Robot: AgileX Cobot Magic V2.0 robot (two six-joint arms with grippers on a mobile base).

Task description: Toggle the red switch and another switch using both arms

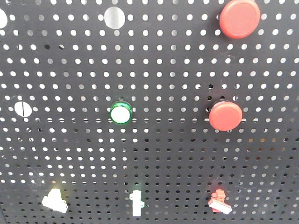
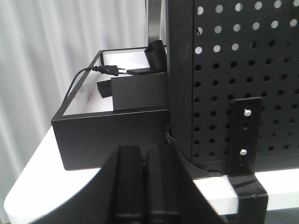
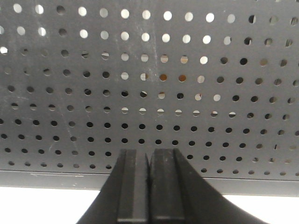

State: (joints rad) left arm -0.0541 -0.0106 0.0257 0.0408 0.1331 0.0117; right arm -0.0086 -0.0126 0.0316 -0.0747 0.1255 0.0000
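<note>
On the black pegboard (image 1: 154, 154), the small red switch (image 1: 219, 201) with a white-tipped lever sits at the lower right. The other switch, pale yellow with a cream lever (image 1: 54, 201), sits at the lower left. Neither gripper shows in the front view. My left gripper (image 2: 145, 154) is shut with nothing in it, low beside the pegboard's left edge (image 2: 180, 84). My right gripper (image 3: 149, 156) is shut and empty too, facing the bare lower part of the pegboard (image 3: 149, 84). Neither wrist view shows a switch.
A white upright toggle (image 1: 136, 203) stands between the two switches. Above are a green-ringed light (image 1: 121, 113) and two round red buttons (image 1: 225, 115) (image 1: 239, 17). Left of the board is a black open box (image 2: 112, 126) with a plug (image 2: 110, 70) and a bracket (image 2: 245, 135).
</note>
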